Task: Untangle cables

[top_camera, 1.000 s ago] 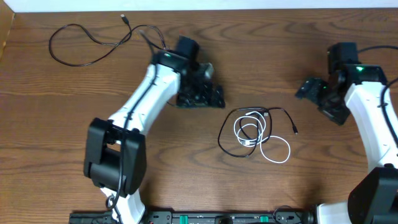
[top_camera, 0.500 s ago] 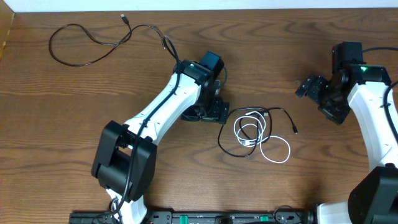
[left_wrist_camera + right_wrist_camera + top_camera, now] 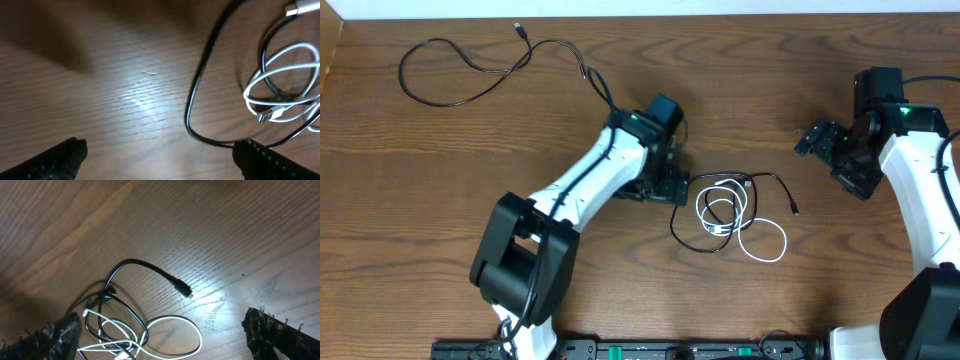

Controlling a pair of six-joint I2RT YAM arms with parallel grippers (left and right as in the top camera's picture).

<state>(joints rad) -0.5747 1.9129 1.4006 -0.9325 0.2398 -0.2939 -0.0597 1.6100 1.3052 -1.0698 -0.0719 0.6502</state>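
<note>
"Left gripper (image 3: 665, 187) first: how does it stand?"

"Low over the table (image 3: 440, 200), just left of the tangled bundle (image 3: 730, 215). Its wrist view shows the fingers (image 3: 60, 157) spread wide with mostly bare wood between them. A bend of the black cord (image 3: 192, 100) runs up to the right-hand finger. Whether it touches, I cannot tell."

"And the right gripper (image 3: 817, 140)?"

"Jaws wide apart as well, holding nothing. It is well apart from the bundle, to its upper right in the overhead view."

"What makes up the bundle?"

"One black cord looped around and through a coiled white cord (image 3: 269, 116). The black cord's plug (image 3: 183, 290) lies free on the wood at the right side."

"Any other cable?"

"A second black cable (image 3: 402, 75) — lying loose across the far left part of the table, well apart from the bundle."
</note>
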